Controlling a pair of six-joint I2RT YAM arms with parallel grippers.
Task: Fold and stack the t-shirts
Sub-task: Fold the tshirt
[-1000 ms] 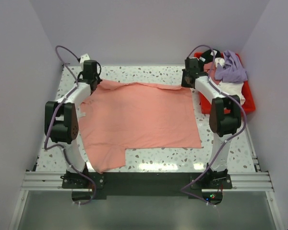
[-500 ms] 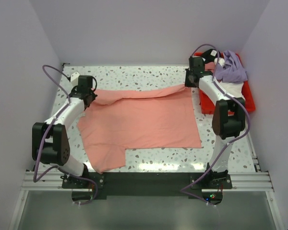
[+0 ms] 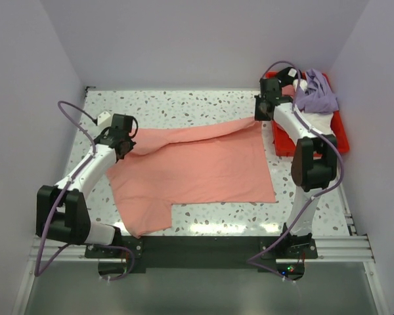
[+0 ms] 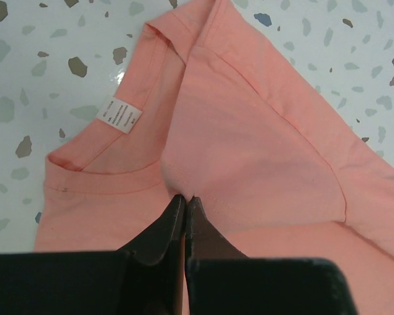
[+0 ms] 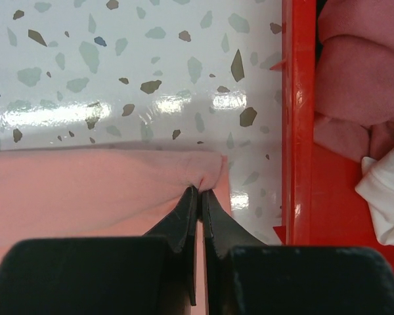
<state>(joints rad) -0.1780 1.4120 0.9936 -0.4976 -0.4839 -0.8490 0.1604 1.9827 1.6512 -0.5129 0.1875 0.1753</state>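
A salmon t-shirt lies spread on the speckled table, its far edge lifted and drawn nearward. My left gripper is shut on the cloth beside the collar. In the left wrist view its tips pinch a fold of the salmon t-shirt, with the white neck label just beyond. My right gripper is shut on the far right corner. In the right wrist view it pinches the rolled salmon edge. Other t-shirts, lavender and white, are heaped at the back right.
A red plastic bin at the back right holds the heaped shirts. Its wall stands just right of my right gripper, with a dusty rose shirt and a white one inside. Pale walls enclose the table on three sides.
My left gripper has moved nearward, pulling the shirt's far left edge up and over toward the front. The right gripper shifted only slightly with its corner.
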